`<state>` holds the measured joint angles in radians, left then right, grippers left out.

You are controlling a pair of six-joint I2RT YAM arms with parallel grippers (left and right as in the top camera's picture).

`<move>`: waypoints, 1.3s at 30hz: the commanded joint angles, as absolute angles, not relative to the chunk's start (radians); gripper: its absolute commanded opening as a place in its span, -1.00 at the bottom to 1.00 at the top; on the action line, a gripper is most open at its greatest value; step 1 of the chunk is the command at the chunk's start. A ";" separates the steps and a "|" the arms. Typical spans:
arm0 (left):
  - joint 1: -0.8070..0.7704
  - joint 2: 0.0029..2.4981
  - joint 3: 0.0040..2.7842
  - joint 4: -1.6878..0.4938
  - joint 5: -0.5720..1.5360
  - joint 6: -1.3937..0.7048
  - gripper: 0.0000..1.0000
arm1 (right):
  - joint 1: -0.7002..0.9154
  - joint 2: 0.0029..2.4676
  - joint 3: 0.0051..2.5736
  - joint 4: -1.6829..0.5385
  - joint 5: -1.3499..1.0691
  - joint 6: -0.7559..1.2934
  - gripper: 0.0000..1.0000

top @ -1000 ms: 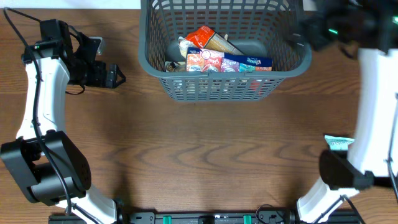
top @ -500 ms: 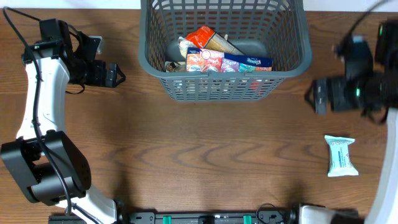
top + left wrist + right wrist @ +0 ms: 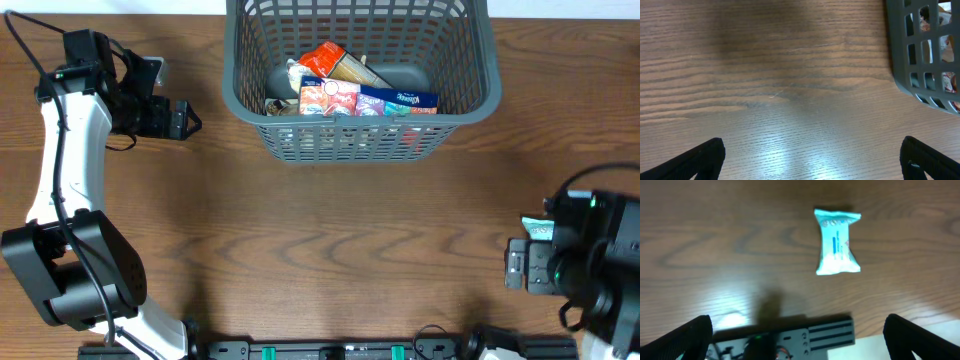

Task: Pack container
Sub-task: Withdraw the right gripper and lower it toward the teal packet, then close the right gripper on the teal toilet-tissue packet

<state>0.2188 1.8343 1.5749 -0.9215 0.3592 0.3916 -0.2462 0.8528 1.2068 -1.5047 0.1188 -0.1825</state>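
Note:
The container, a dark grey-blue mesh basket (image 3: 350, 140), stands at the back middle with several snack packages (image 3: 345, 92) in it. Its corner shows in the left wrist view (image 3: 920, 60). A white and teal packet (image 3: 837, 242) lies on the table at the front right. In the overhead view only its top edge (image 3: 535, 228) shows beside my right arm. My right gripper (image 3: 516, 268) (image 3: 800, 340) is open and empty, above the table near the packet. My left gripper (image 3: 190, 122) (image 3: 812, 160) is open and empty, left of the basket.
A black mount rail (image 3: 805, 332) runs along the table's front edge, also in the overhead view (image 3: 330, 350). Pale floor (image 3: 905, 347) shows beyond the edge. Bare wood lies between the basket and the front edge.
My right arm has swung from the basket's right rim down to the front right, over the white and teal packet. The left arm has not moved.

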 commanded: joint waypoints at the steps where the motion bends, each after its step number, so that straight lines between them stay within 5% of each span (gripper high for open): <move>1: 0.216 1.814 1.573 -0.922 0.355 0.382 0.97 | -0.275 0.784 1.107 -1.435 0.114 -0.300 0.99; 13: 0.216 1.814 1.573 -0.922 0.355 0.382 0.97 | -0.338 0.914 1.018 -1.253 -0.040 -0.514 0.98; 24: 0.216 1.814 1.573 -0.922 0.355 0.383 0.97 | -0.651 1.118 1.018 -1.108 -0.293 -0.619 0.99; 39: 0.216 1.814 1.573 -0.922 0.354 0.383 0.97 | -0.690 1.354 1.018 -1.034 -0.239 -0.734 0.98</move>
